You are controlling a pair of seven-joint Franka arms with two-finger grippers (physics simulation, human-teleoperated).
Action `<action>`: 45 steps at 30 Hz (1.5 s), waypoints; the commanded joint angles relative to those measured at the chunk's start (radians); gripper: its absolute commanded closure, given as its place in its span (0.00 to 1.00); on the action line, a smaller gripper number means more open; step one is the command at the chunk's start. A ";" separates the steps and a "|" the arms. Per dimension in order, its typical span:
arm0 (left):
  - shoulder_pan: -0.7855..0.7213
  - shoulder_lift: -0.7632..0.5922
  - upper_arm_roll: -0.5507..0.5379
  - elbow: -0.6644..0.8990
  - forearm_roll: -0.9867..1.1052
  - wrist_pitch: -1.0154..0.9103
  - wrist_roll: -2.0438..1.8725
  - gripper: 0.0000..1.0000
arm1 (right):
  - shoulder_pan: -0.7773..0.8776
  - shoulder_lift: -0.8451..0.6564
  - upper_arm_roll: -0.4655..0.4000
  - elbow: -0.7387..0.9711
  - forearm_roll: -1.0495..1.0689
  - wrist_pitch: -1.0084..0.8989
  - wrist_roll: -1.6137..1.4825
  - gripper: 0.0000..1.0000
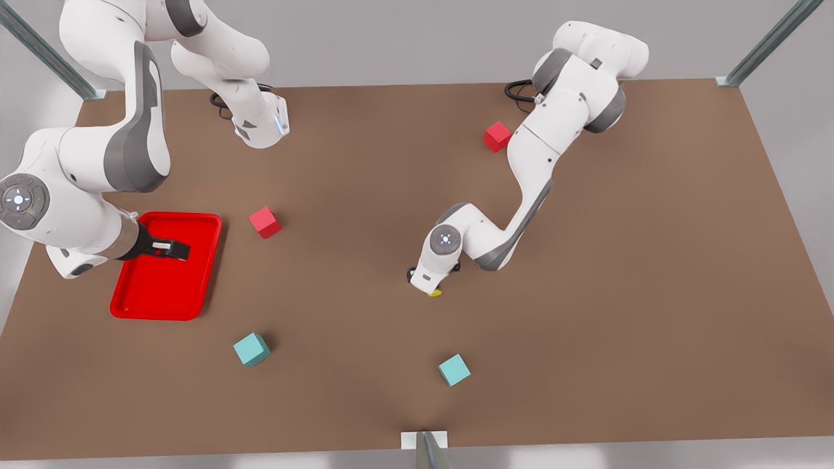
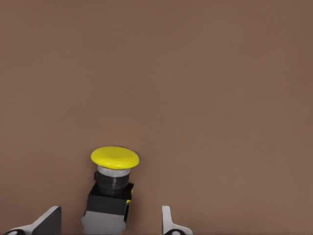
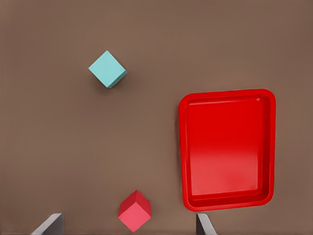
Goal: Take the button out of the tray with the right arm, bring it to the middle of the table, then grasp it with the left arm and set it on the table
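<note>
I see the brown tabletop (image 1: pixel 586 312) with two white arms, a red tray (image 1: pixel 163 299) and a small yellow button (image 1: pixel 434 293) near the middle.

On the front view's left, my right gripper (image 1: pixel 179 249) hangs above the tray, its fingers (image 3: pixel 203 224) spread apart and holding nothing. At the centre, my left gripper (image 1: pixel 427 283) sits low over the tabletop. Its fingers (image 2: pixel 49 220) are spread wide on either side of the button, with a gap on each side, and the button is well apart from the tray.

Both arms (image 1: pixel 541 156) have glossy white shells, grey joint sections, round grey wrist caps, black base cables.
</note>
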 commanded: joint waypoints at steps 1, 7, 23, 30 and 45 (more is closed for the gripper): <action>0.001 0.004 0.000 0.002 0.001 0.019 0.105 0.00 | 0.000 -0.001 0.000 0.001 0.003 -0.002 -0.107 0.00; 0.004 0.025 0.009 0.024 0.001 0.045 0.287 0.00 | 0.000 -0.001 0.000 0.000 0.003 -0.002 -0.107 0.00; 0.004 0.033 0.018 0.025 0.002 0.039 0.306 0.18 | 0.015 0.002 0.002 -0.002 -0.003 -0.002 -0.108 0.00; -0.001 0.030 0.024 0.024 0.001 0.037 0.306 0.44 | 0.021 0.006 0.006 -0.005 -0.003 -0.002 -0.108 0.00; 0.001 0.031 0.024 0.025 -0.002 0.030 0.304 0.55 | 0.057 0.019 0.006 -0.003 -0.011 -0.002 -0.107 0.00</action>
